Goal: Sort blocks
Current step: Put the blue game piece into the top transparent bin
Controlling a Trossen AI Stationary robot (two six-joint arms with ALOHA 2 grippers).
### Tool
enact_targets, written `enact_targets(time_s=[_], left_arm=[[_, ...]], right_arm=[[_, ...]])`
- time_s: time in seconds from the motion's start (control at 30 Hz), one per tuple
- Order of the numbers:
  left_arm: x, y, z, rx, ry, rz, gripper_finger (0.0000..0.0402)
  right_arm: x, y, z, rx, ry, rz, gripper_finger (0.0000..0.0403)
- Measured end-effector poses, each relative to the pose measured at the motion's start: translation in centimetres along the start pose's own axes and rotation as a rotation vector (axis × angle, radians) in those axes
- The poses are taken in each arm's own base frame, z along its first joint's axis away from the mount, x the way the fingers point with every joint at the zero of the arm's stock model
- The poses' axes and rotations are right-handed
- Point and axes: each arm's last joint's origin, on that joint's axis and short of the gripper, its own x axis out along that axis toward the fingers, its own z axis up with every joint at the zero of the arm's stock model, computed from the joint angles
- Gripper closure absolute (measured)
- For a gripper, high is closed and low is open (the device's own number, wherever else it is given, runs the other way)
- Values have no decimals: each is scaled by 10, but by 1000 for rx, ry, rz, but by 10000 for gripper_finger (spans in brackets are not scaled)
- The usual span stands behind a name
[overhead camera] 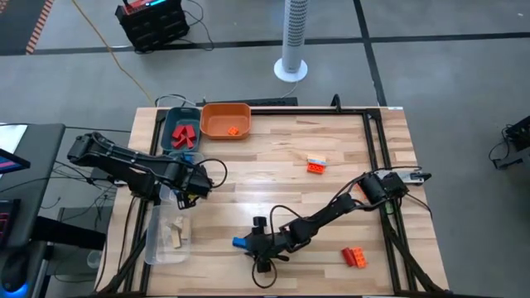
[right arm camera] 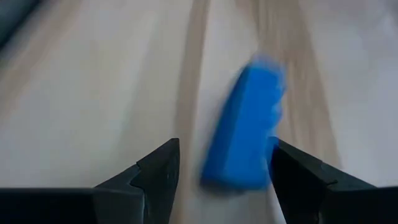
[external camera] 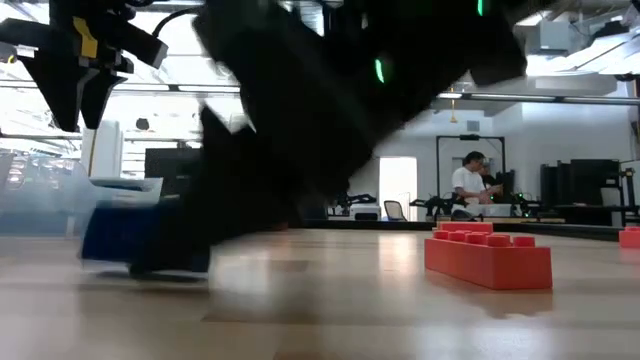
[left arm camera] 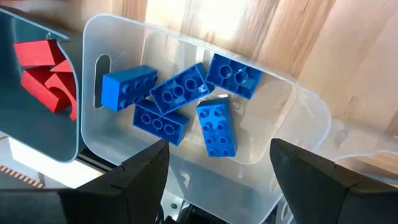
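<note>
**Q:** Which step of the sorting is in hand?

**A:** A pick-up, I judge. On the pale wooden bench the right gripper sits low near the front edge, its two dark fingers spread apart with a small blue plastic brick lying between them — not yet clamped, as far as the right wrist view shows. The next move calls for the fingers to close squarely on that brick, then lift it across to the tray of blue ones.

**Q:** And the other arm?

**A:** The left gripper hangs over the bench's left side, above a clear plastic tray, fingers released and holding nothing.

**Q:** What do the containers hold, biggest first?

**A:** There are two clear trays at the left edge: the one under the left gripper holds five blue bricks in a loose heap; the one nearer the front edge holds pale tan wooden pieces. At the back-left corner a teal tray holds red blocks, and just beside it an orange tray holds one small orange piece.

**Q:** Anything unsorted?

**A:** Yes — an orange brick near the front-right corner, and an orange-and-pale pair right of the bench's middle.
</note>
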Motion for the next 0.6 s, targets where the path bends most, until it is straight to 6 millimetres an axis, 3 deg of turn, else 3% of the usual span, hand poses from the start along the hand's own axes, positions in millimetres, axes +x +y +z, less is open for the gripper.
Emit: enact_targets(time_s=[0.27,0.6], left_arm=[[0,-1,-1,0,17,-23,130],[0,-1,-1,-3,20,-28,130]], right_arm=[[4,-1,-7,-1,25,-22,165],[5,-4,-6,24,11,-41,234]])
